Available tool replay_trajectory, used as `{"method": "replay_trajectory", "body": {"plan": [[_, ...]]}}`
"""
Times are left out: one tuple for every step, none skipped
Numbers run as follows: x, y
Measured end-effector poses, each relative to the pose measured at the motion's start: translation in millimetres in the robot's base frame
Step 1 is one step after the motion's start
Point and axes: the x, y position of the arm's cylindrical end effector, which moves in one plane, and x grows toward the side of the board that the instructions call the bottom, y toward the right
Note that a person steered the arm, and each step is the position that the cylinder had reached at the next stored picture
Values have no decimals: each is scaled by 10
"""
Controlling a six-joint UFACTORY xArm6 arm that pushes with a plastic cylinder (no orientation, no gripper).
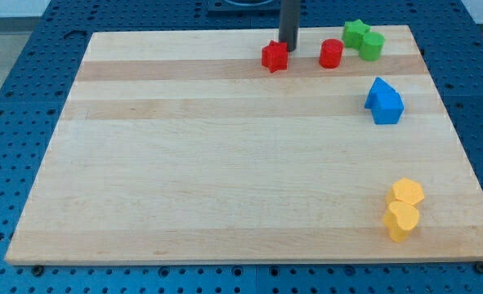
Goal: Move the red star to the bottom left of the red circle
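Note:
The red star (275, 56) lies near the view's top edge of the wooden board, left of centre-right. The red circle (331, 53) stands to its right, about a block's width away. My tip (288, 48) is at the star's upper right corner, touching or almost touching it, between the star and the circle. The dark rod rises from there out of the view's top.
A green star (355, 33) and a green cylinder (372, 46) sit together right of the red circle. Blue blocks (383, 101) lie at the right side. A yellow hexagon (407, 193) and a yellow heart (401, 220) lie at the bottom right. The board's top edge (184, 34) is close.

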Motion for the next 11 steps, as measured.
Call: {"method": "replay_trajectory", "body": {"plan": [[-107,-413],[-130,-749],[-44,-684],[124,-243],[216,106],[216,-171],[268,-397],[421,-226],[484,231],[485,440],[485,68]]}}
